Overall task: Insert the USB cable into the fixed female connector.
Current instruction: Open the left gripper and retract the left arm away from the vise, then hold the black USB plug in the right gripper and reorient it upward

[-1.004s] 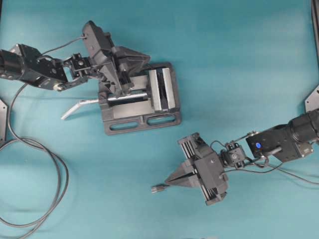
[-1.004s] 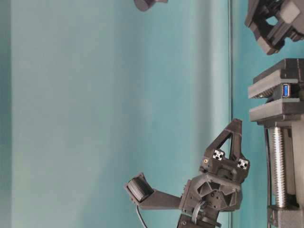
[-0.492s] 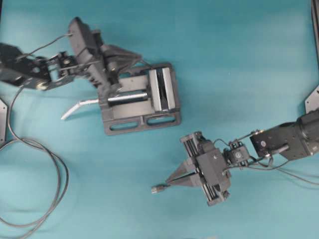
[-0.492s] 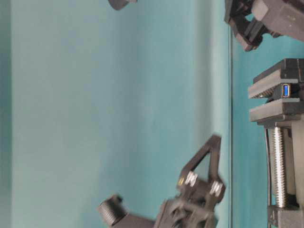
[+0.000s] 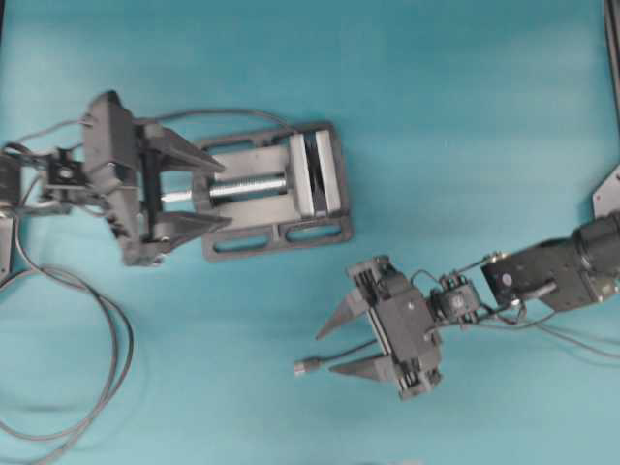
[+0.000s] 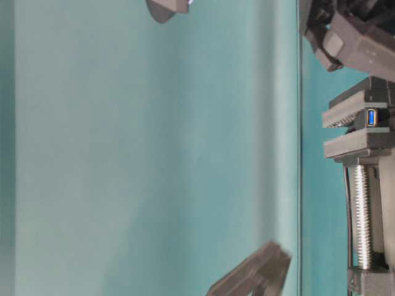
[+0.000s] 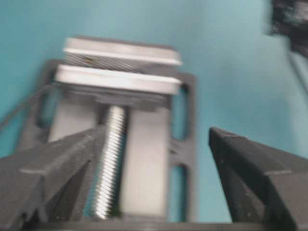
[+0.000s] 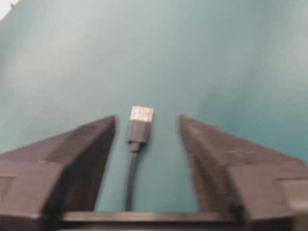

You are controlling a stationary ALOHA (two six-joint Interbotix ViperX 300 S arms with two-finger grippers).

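The right gripper [image 5: 331, 347] sits in the lower middle of the overhead view with its two fingers spread wide and gripping nothing. Between them lies the USB cable [image 5: 329, 362], its thin black cord running back toward the gripper body and its plug with the silver tip pointing to the left, lying on the teal table [image 5: 465, 116]. The right wrist view shows the same plug [image 8: 140, 123] in the gap between the two dark fingers, touching neither.

The left gripper [image 5: 213, 192] is at the left of the overhead view, its fingers also spread wide and empty, straddling the threaded screw [image 5: 242, 185] of the grey vise [image 5: 276, 232]. The left wrist view, blurred, shows the screw [image 7: 109, 159] beside the left finger and the vise's pale jaw plates [image 7: 118, 77] above.

In the table-level view, the fixed female connector [image 6: 371, 117] is clamped between the vise jaws at the right edge, its blue-lined opening facing the camera. A long dark cable [image 5: 102, 339] lies in big loops in the lower left of the overhead view.
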